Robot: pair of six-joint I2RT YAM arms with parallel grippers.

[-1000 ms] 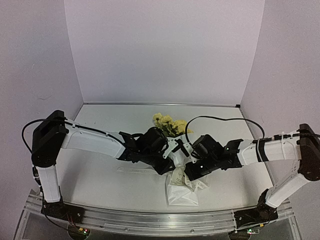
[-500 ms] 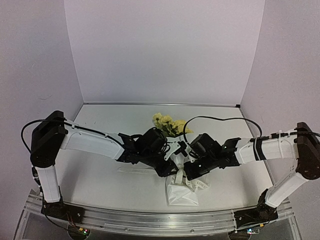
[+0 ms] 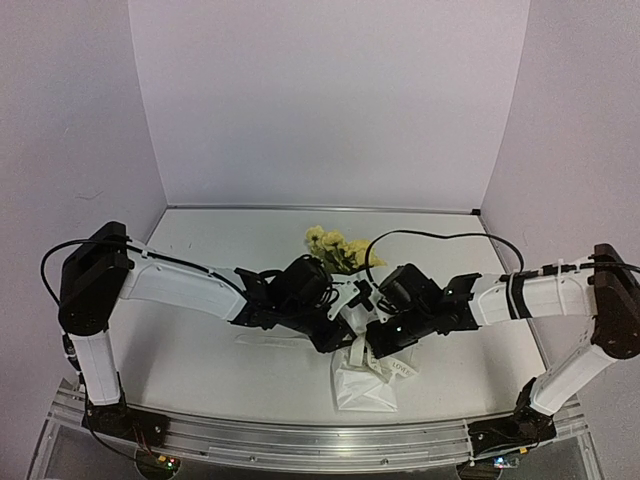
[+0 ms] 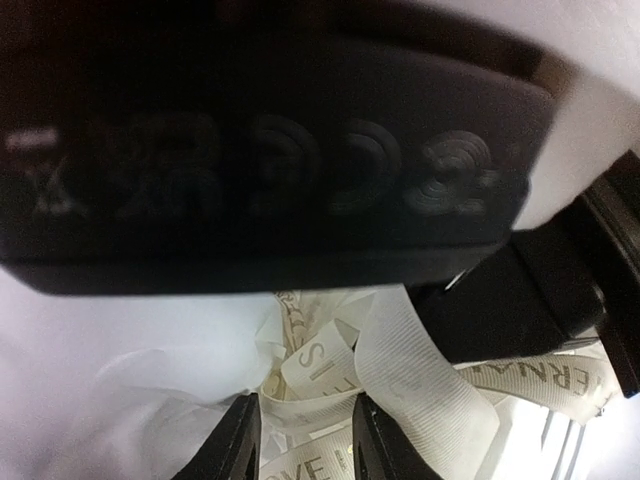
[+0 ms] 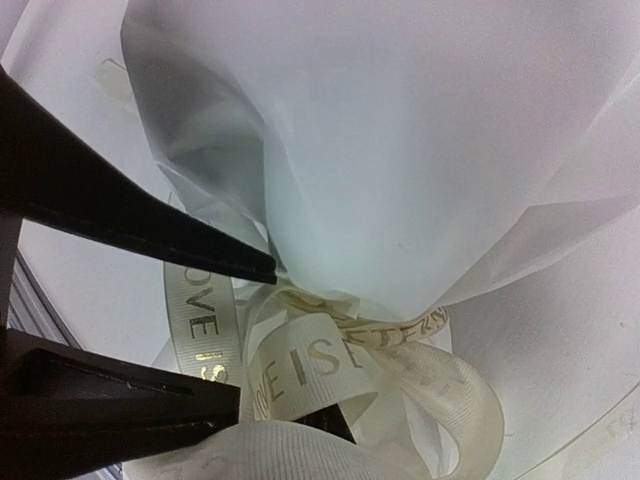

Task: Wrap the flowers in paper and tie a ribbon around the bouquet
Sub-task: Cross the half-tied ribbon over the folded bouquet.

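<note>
From the overhead camera I see both arms folded in over the middle of the table [image 3: 200,340], with the left gripper [image 3: 342,340] and the right gripper [image 3: 376,345] close together above the wrapped stems. The flowers [image 3: 338,250] lie on the far side of the two grippers, yellow heads pointing away from me. The paper [image 3: 362,390] fans out on the near side, and loose strands of ribbon [image 3: 388,368] trail across it just to the right. From up here I cannot make out either set of jaws. On my left wrist feed a blurred black housing [image 4: 280,170] with raised lettering fills the top half. Below it my two fingers [image 4: 245,445] stand apart, released, with a printed loop of ribbon lying in the gap between them and more loops bunched just beyond. On my right wrist feed the paper gathers down to a ribbon knot at centre. The left arm's fingers reach in from the left with a lettered strand running between their tips, one tip right at the gather. Ribbon covers my right fingers here; they are clenched, and I cannot tell whether they pinch it.
</note>
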